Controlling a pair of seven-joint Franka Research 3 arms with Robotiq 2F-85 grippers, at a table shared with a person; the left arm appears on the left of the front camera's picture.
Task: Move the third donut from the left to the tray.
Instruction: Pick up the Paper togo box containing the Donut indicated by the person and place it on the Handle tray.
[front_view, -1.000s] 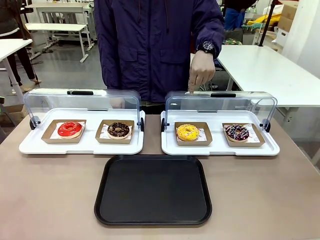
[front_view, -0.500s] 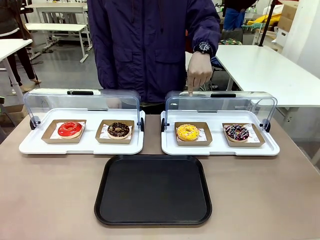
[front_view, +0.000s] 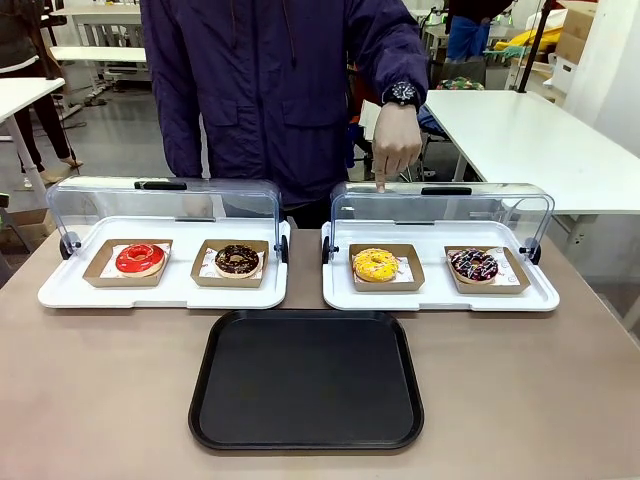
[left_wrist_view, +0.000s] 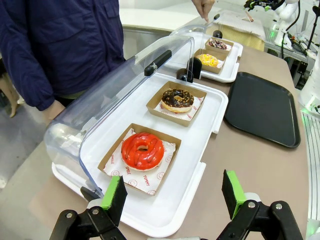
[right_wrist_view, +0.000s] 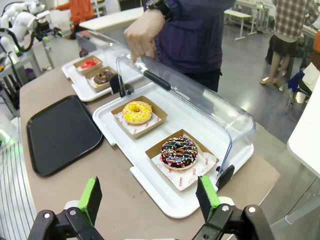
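Person's torso (front_view: 270, 90) has shifted; hand (front_view: 396, 140) stays pointing above the third donut (right_wrist_view: 137, 111), which is unmoved, ahead of right gripper (right_wrist_view: 149, 194). Tray (right_wrist_view: 60, 135) ahead-left of it. Right gripper and left gripper (left_wrist_view: 172, 192) both wide, empty: transfer pending.

You're in an open lab or workshop hall: past your grey-brown laminate tabletop (front_view: 90, 400), a large white rectangular work table (front_view: 530, 140) stands at 2 o'clock. More white metal-legged benches (front_view: 110, 55) stand at 10 o'clock on a bare, polished grey floor (front_view: 120, 130). Brown cardboard boxes (front_view: 576, 42) are stacked at 1 o'clock, and white plastic display trays with clear hinged lids (front_view: 160, 298) give your table a mock bakery-counter look.
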